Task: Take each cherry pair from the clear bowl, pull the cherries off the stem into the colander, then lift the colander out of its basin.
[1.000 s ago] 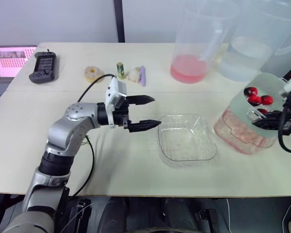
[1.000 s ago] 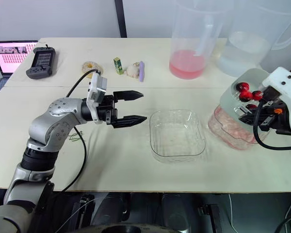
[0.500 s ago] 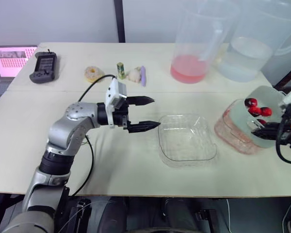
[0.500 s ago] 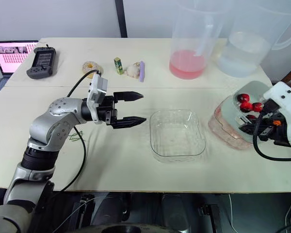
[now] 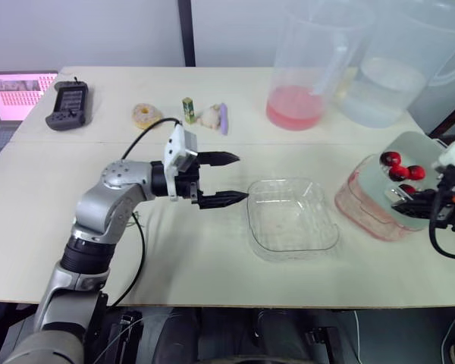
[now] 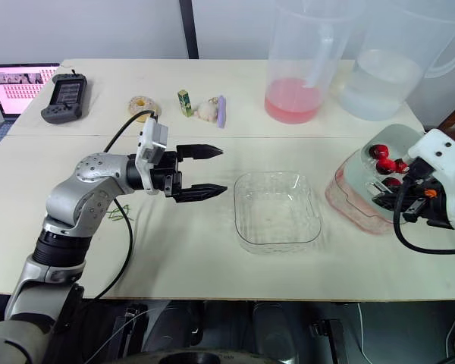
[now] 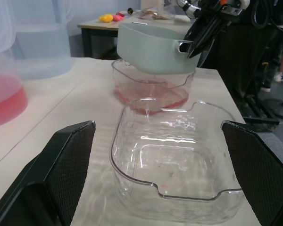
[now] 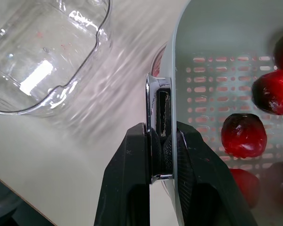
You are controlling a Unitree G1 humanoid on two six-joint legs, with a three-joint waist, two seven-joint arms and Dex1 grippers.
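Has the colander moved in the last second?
Yes. Held by the right gripper, the colander has sunk in the head view, away from the water pitcher behind it, toward its basin.

cherries (image 8: 243, 135) in colander (image 7: 146, 49) | colander over basin (image 7: 151, 90) | clear bowl (image 6: 277, 208) left of basin

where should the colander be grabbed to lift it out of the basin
By the metal handle on the colander rim, coming from the robot's near side. It juts out from the smooth rounded wall, giving the fingers a narrow bar to pinch; the right gripper is shut on it.
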